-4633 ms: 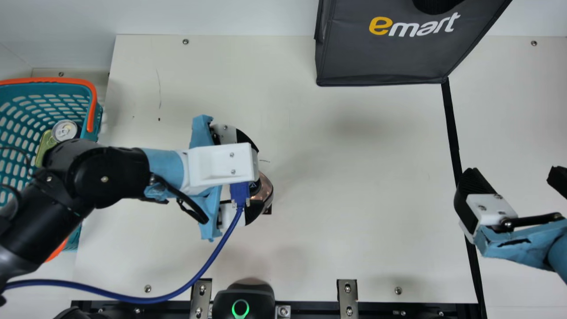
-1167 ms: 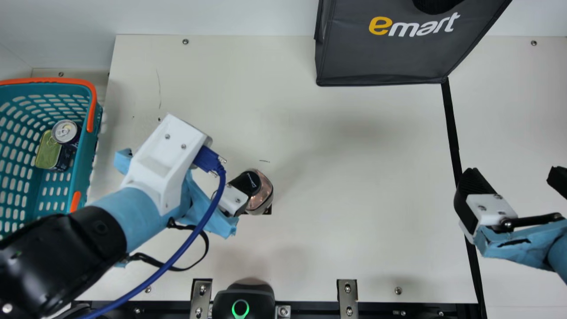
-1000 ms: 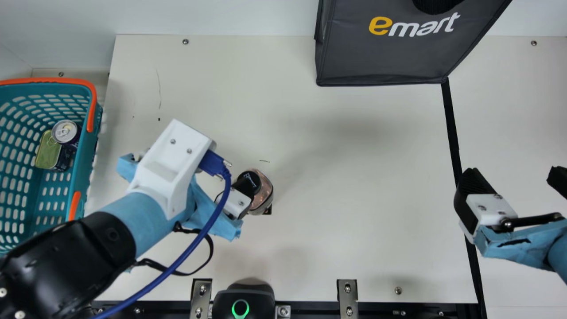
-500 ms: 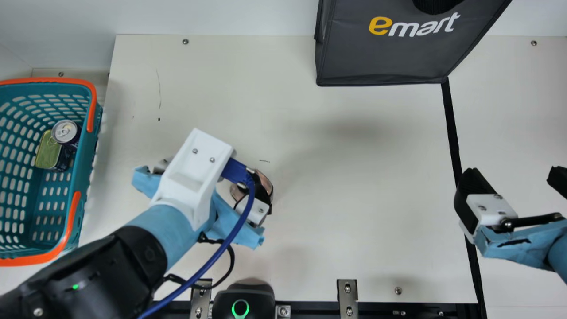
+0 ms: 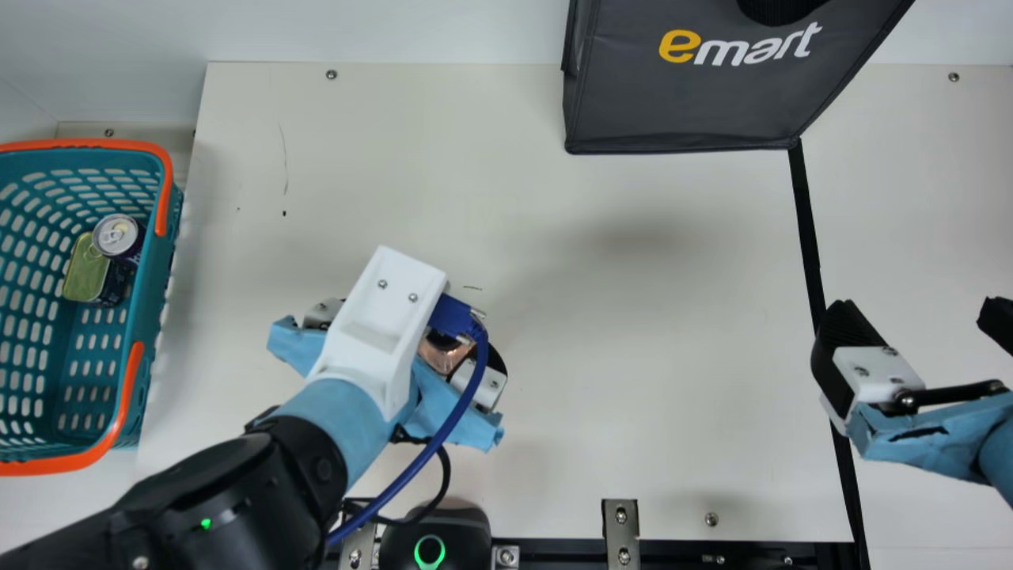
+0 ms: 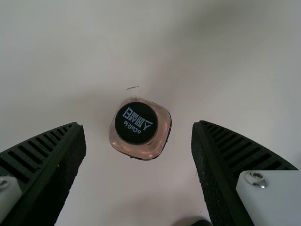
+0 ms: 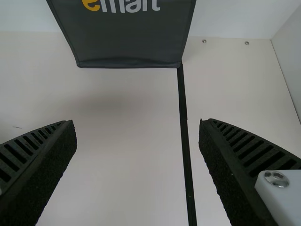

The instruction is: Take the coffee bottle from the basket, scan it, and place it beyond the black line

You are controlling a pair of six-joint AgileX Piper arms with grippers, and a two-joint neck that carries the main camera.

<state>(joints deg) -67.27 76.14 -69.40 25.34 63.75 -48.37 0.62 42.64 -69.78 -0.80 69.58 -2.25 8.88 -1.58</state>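
Note:
In the main view my left gripper point(image 5: 411, 348) is over the left-middle of the table, partly hiding the coffee bottle point(image 5: 443, 353). The left wrist view has the black-capped, copper-coloured coffee bottle point(image 6: 136, 123) upright on the table, between the spread fingers of my left gripper point(image 6: 138, 127) and not touched by them. My right gripper point(image 5: 914, 317) stands open and empty by the black line point(image 5: 806, 229) in the main view. The right wrist view has the black line point(image 7: 185, 127) between the fingers of my right gripper point(image 7: 138, 122). The basket point(image 5: 134, 317) is at the far left.
Inside the basket are a can point(image 5: 116, 235) and a green-lidded tin point(image 5: 84, 270). A dark grey bag point(image 5: 688, 95) stands at the table's back. The scanner point(image 5: 434, 526), with a green ring, sits at the front edge, beside metal brackets point(image 5: 620, 532).
My left gripper first drew back and turned, uncovering the bottle, then moved right and toward the front, over it again. The bottle stays in place. The right arm has kept still.

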